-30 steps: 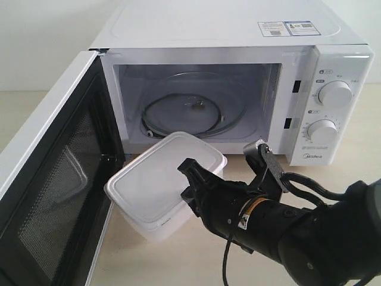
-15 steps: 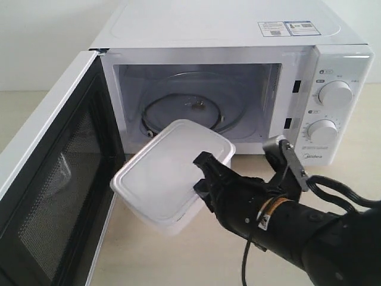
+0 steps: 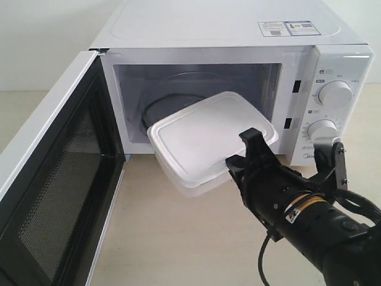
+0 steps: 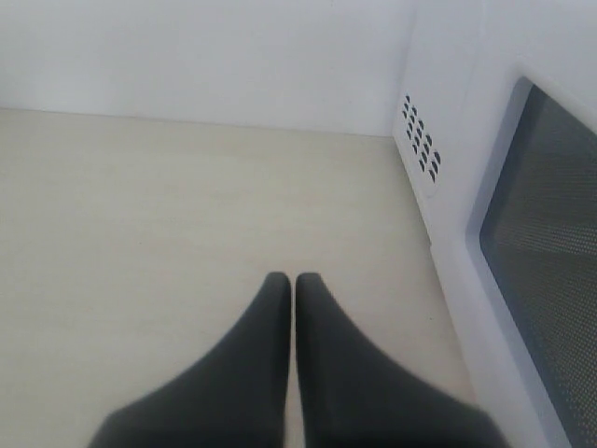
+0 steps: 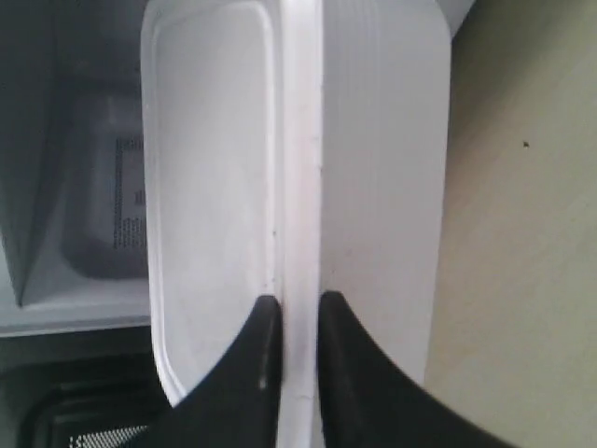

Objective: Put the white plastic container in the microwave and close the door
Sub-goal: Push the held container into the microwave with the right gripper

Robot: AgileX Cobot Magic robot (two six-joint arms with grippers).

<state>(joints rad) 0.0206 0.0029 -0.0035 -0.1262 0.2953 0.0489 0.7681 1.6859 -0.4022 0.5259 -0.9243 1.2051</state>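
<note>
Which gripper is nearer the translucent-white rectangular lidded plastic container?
Right. The right gripper grips the translucent-white plastic container by its rim at the white microwave's opening; the left gripper, shut, sits outside the open door, touching nothing.

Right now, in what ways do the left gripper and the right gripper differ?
The left gripper is shut on nothing, its fingers touching; the right gripper is shut on the rim of the white plastic container. The left gripper hangs over the table beside the door; the right gripper holds the container, tilted, at the mouth of the microwave. Both have dark, tapered fingers.
</note>
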